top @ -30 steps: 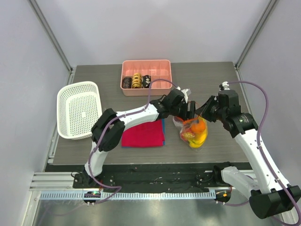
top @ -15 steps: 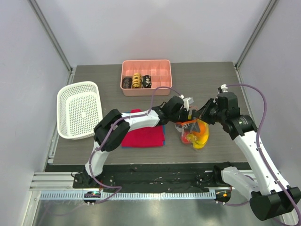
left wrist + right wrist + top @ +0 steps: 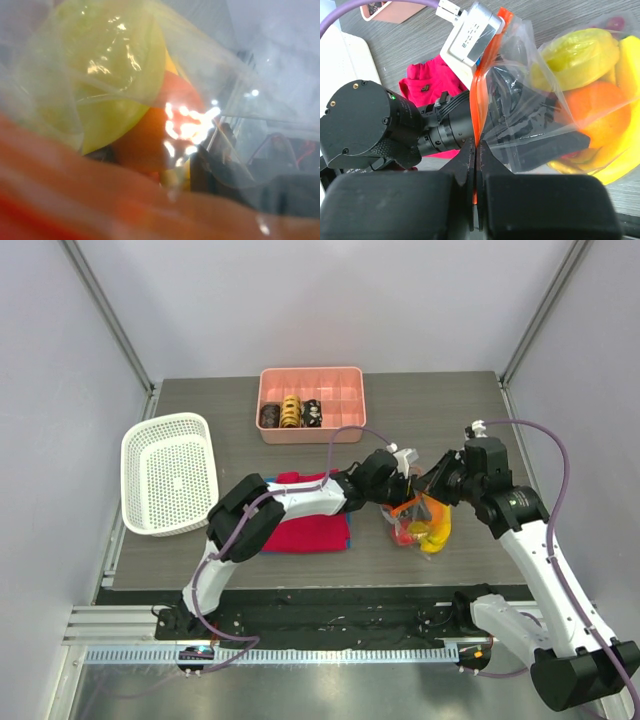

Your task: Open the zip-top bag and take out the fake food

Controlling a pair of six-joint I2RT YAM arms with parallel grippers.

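The bag (image 3: 418, 512) sits right of the red shirt (image 3: 305, 525), on the near-right part of the tabletop (image 3: 450, 400), between the ends of the two arms. The right jaws are pressed tight together on the orange zip strip (image 3: 479, 100), pinching one lip of the bag's mouth. From that wrist the strip runs straight up out of the closed jaws.

The left arm (image 3: 300, 498) reaches across the shirt, and its jaws have gone in through the mouth. Its dark fingers (image 3: 540, 144) show through the clear plastic, standing part way apart. I cannot tell whether they have hold of anything. The left wrist view is pressed up close. It shows only blurred yellow and orange shapes behind crinkled film, with a band of orange across the bottom.

The fruit is all inside, bunched at the end away from the mouth. There is a banana (image 3: 438, 536) along the outer side, an orange ball (image 3: 597, 112) beside it, a rounded yellow piece (image 3: 580, 55) above that, and a small red fruit (image 3: 615, 22) at the far corner.

Further back stands a pink tray (image 3: 310, 372) with ring-shaped pieces in its left compartments. A white basket (image 3: 165, 420) sits at the left edge, well apart from the bag.
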